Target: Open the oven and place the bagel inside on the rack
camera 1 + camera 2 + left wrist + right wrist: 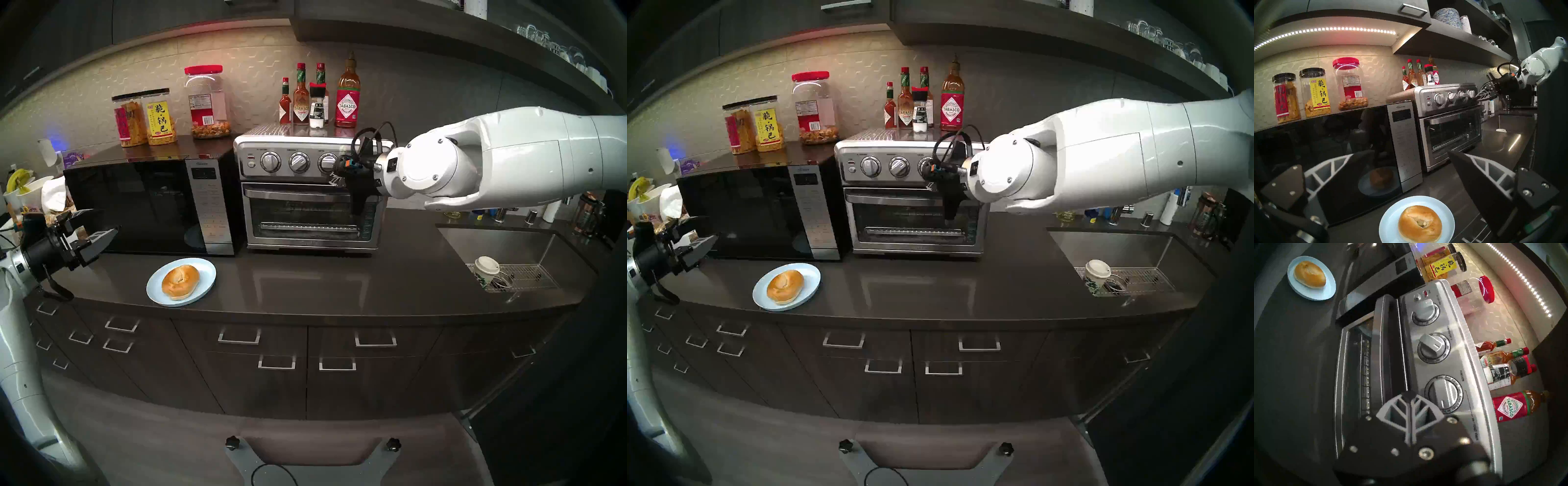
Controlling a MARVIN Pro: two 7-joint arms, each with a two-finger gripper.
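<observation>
The steel oven (307,163) stands on the counter with its glass door (305,217) shut. A metal bar shows low behind the glass; I cannot tell whether it is the rack. My right gripper (339,181) is shut and empty. Its tip sits at the right end of the door's bar handle (1379,351), just below the knobs. The bagel (179,281) lies on a pale blue plate (203,268) in front of the microwave. My left gripper (101,222) hangs open and empty to the plate's left, above the counter. In the left wrist view the bagel (1419,224) lies below the fingers.
A black microwave (142,203) stands left of the oven, with snack jars (159,118) on top. Sauce bottles (319,98) stand on the oven. A sink (509,251) with a paper cup (485,271) lies to the right. The counter's front edge (305,312) runs below the plate.
</observation>
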